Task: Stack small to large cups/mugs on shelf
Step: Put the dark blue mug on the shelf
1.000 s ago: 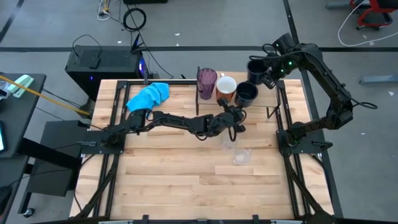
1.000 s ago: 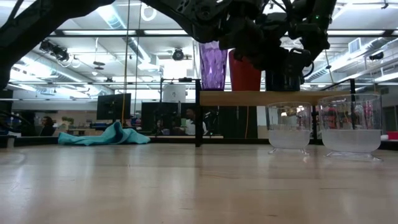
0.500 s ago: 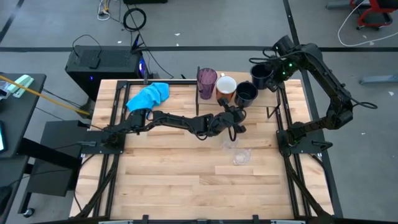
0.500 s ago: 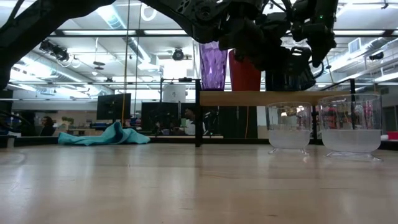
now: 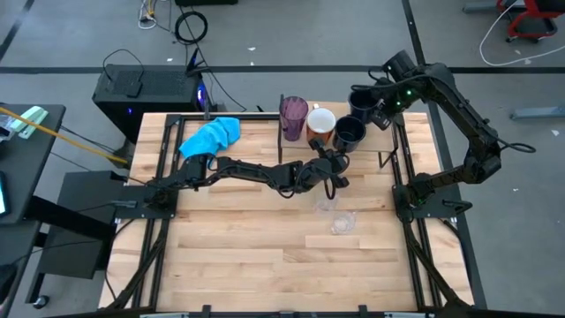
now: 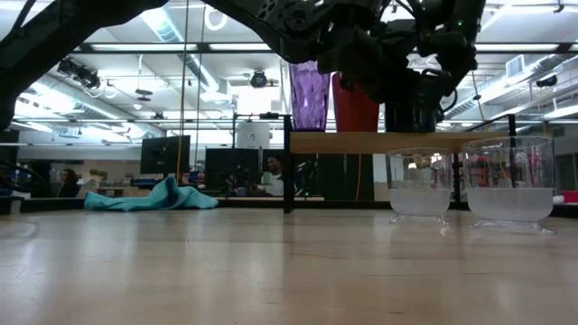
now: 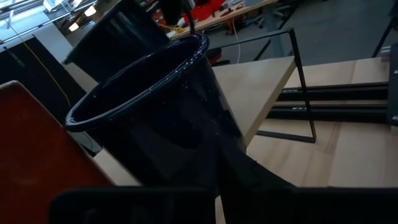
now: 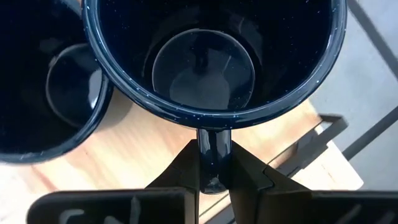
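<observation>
A: Which step is in hand now?

B: I think it is the placing of the second black mug (image 5: 363, 98). The right gripper (image 8: 214, 180) has its fingers pinched on the handle of this mug and holds it in the air over the far right end of the shelf (image 5: 371, 141), at about 1 o'clock from the table's centre.

A: And the other mugs?

B: On the shelf stand already the purple tumbler (image 5: 293, 117), the orange mug (image 5: 320, 124) and the first black mug (image 5: 350, 132), in a row towards 3 o'clock. The two clear cups (image 5: 333, 212) are on the tabletop (image 5: 265, 256), near 5 o'clock of the shelf.

A: What does the left gripper (image 5: 328, 168) do?

B: It is just beside the first black mug, at its 7 o'clock. Its fingers are closed.

A: What does the next move need?

B: In my judgement, to bring the held mug down upright, beside the first black mug without knocking it, and only then release the handle.
</observation>
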